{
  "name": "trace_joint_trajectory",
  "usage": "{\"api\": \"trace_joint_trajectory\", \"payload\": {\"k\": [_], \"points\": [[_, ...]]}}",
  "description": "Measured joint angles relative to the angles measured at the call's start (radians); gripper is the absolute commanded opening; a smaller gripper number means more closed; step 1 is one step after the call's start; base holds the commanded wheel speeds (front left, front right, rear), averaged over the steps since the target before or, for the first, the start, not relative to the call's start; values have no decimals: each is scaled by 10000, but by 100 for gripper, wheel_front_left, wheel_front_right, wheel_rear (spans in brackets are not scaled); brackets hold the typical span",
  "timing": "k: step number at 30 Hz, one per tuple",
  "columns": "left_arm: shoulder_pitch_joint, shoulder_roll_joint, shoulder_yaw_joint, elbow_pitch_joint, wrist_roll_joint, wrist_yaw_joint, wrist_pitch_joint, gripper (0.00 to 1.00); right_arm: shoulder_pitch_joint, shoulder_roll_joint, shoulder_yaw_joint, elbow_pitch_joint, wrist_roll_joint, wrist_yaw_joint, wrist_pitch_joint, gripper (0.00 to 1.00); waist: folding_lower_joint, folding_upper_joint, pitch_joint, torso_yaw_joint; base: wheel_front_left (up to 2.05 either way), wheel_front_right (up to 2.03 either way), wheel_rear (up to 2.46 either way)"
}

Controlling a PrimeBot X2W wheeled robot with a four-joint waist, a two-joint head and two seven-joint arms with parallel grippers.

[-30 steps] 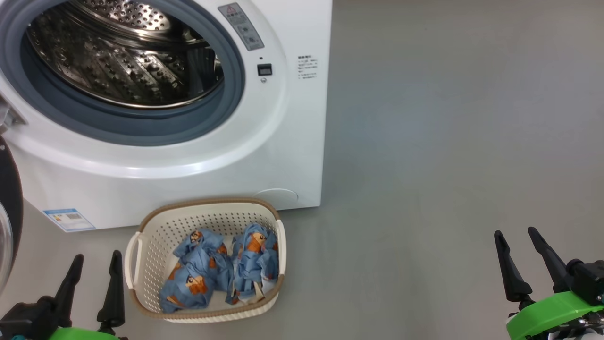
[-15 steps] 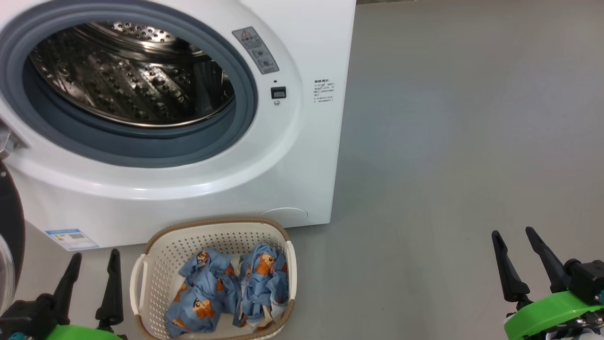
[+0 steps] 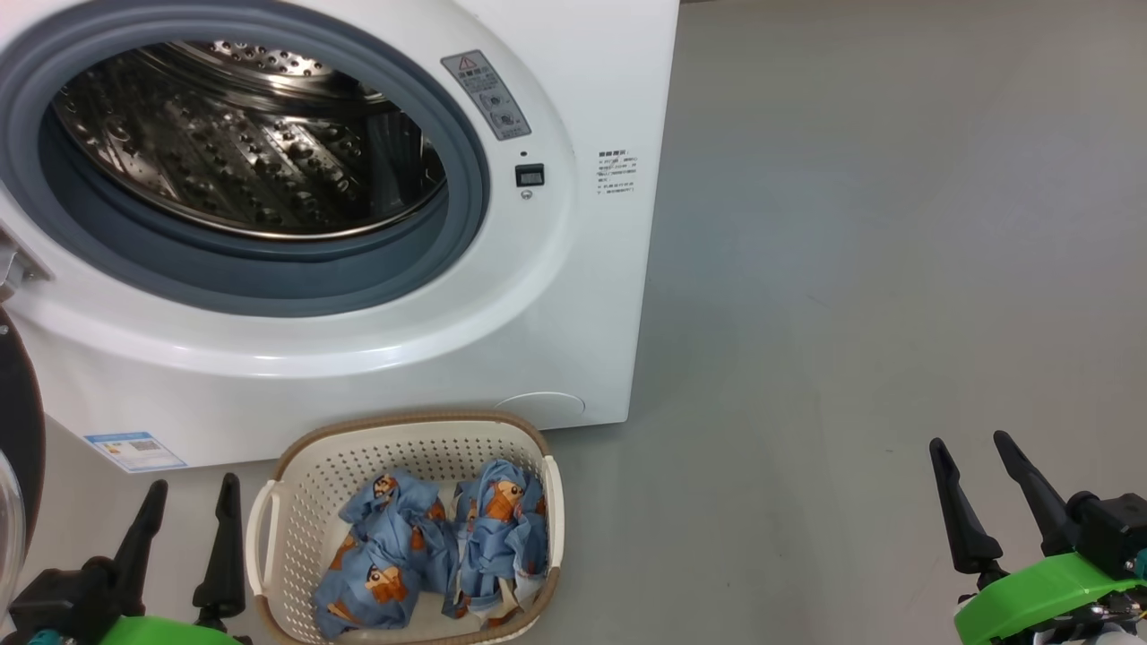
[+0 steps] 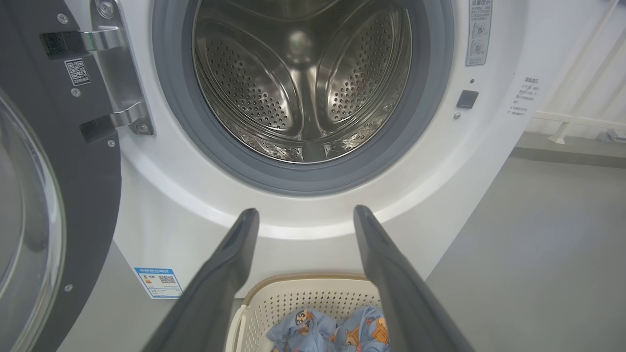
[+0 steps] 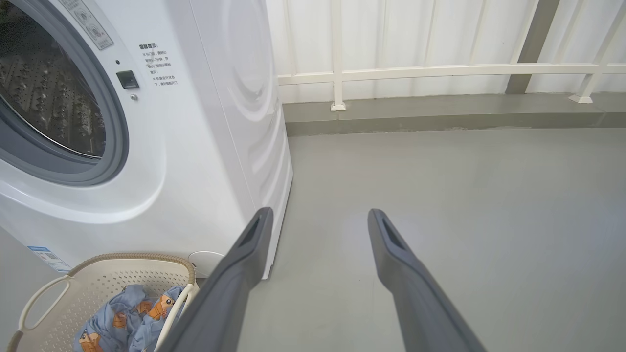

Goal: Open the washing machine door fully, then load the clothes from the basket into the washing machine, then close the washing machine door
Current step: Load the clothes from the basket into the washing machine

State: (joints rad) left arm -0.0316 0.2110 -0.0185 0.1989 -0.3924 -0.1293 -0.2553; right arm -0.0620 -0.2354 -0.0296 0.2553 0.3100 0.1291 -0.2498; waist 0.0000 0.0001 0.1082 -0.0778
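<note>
The white washing machine (image 3: 573,296) stands open, its steel drum (image 3: 242,152) bare inside. Its black washing machine door (image 4: 54,195) is swung out to the left on its hinge, and a sliver of the door (image 3: 13,448) shows in the head view. On the floor in front sits the cream basket (image 3: 278,502) holding the light blue clothes (image 3: 439,555). My left gripper (image 3: 194,493) hovers open just left of the basket, empty. My right gripper (image 3: 972,443) stands open far to the right over bare floor. The basket (image 5: 107,264) and clothes (image 5: 127,318) also appear in the right wrist view.
Grey floor (image 3: 851,269) stretches to the right of the machine. A white railing (image 5: 440,73) on a low kerb runs along the back wall behind it. A blue label sticker (image 3: 134,451) sits low on the machine's front.
I have moved toward the machine, so machine and basket sit lower in the picture than a second ago. Both grippers hold their open stance; the left has edged slightly right.
</note>
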Motion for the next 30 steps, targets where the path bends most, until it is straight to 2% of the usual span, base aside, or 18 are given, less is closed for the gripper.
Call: {"api": "trace_joint_trajectory", "payload": {"k": [20, 30], "points": [[0, -75, 63, 180, -2, 0, 0, 100, -88, 0, 44, -21, 0, 0, 0, 100, 0, 0, 96, -9, 0, 0, 0], [-290, -134, -67, 614, -6, 0, 0, 100, -355, 21, 84, -113, 0, 0, 0, 100, 0, 0, 529, -40, 0, 0, 0]]}}
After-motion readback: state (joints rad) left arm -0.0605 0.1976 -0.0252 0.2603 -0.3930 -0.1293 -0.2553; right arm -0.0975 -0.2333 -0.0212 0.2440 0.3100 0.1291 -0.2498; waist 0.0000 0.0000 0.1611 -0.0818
